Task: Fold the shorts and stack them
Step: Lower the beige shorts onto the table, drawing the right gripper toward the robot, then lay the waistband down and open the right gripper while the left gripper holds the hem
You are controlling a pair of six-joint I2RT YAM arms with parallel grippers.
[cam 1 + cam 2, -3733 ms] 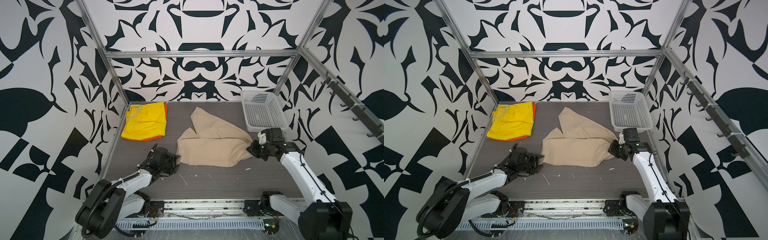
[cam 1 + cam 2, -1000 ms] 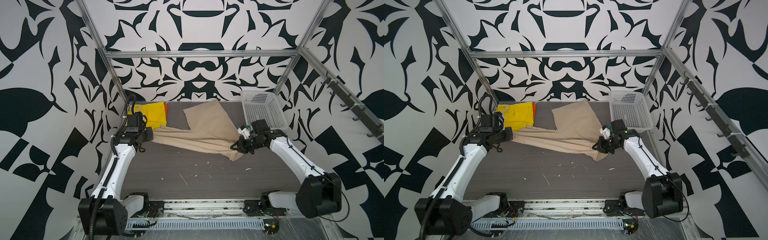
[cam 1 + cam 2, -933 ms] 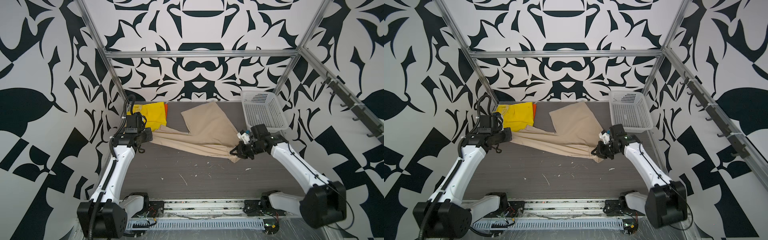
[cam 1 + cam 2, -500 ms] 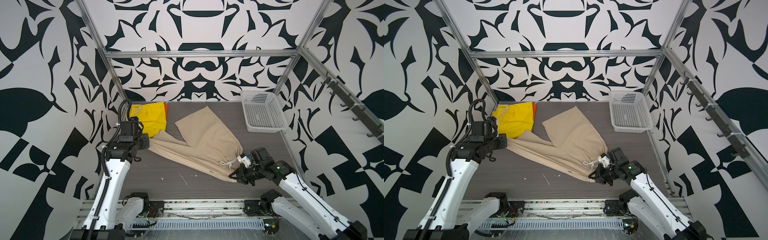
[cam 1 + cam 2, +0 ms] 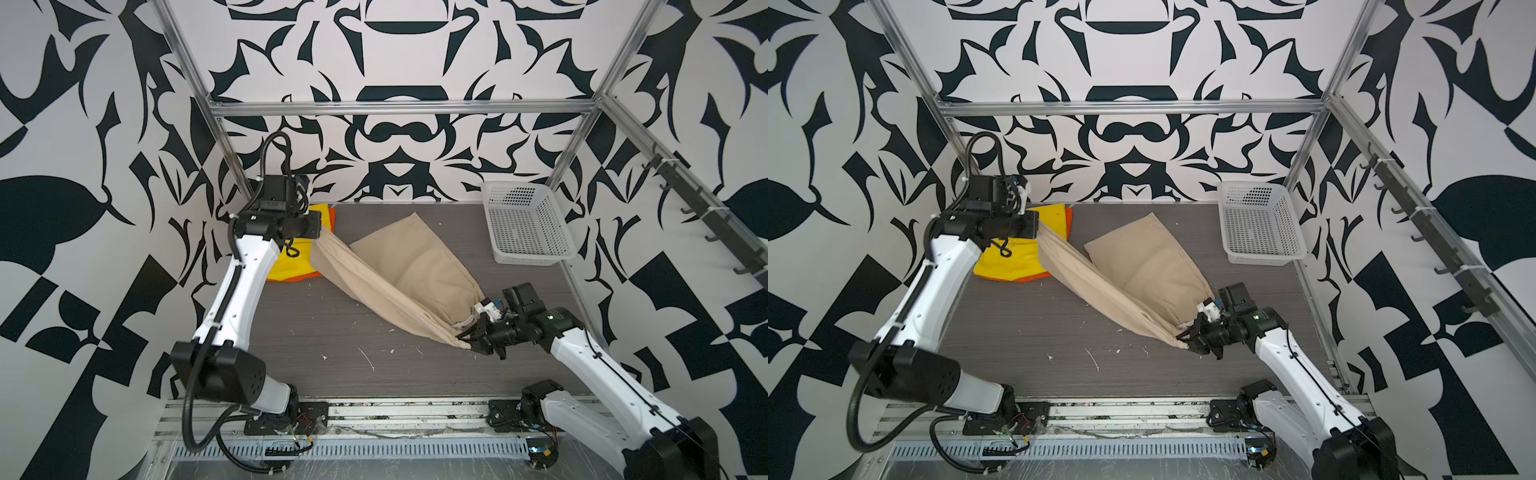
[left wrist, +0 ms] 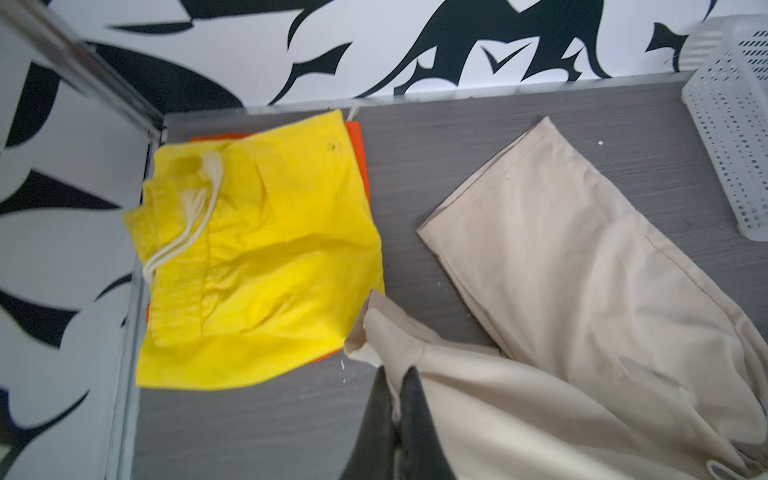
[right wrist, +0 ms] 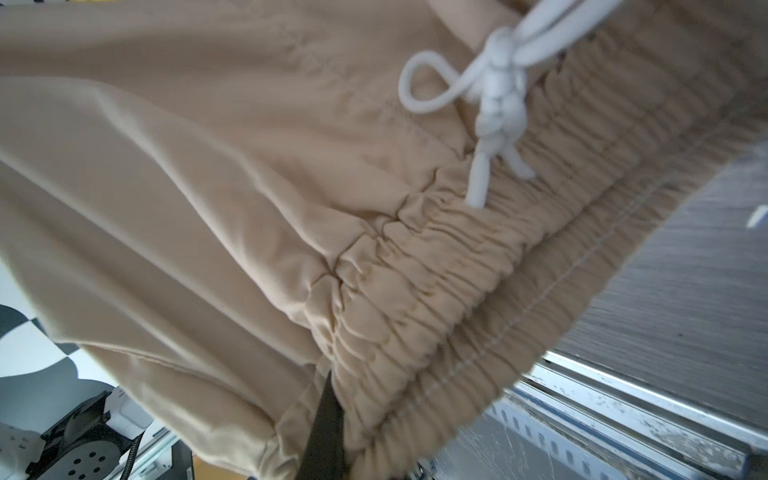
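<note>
In a top view I am stretching the soft beige cloth shorts (image 5: 415, 270) across the bench (image 5: 332, 332), from ten to four o'clock, with my left end effector (image 5: 321, 232) and right end effector (image 5: 468, 343) both clamped on them. In the left wrist view I am gripping a leg hem beside the folded bright yellow cloth shorts (image 6: 257, 249). In the right wrist view I am gripping the waistband. The next move is probably laying this leg over the flat one.

White basket (image 5: 536, 257) with little holes, at the back right corner of the grey bench (image 5: 332, 324). Small white bits (image 5: 368, 359) scattered near the front. Black-and-white walls (image 5: 399, 137) all around.
</note>
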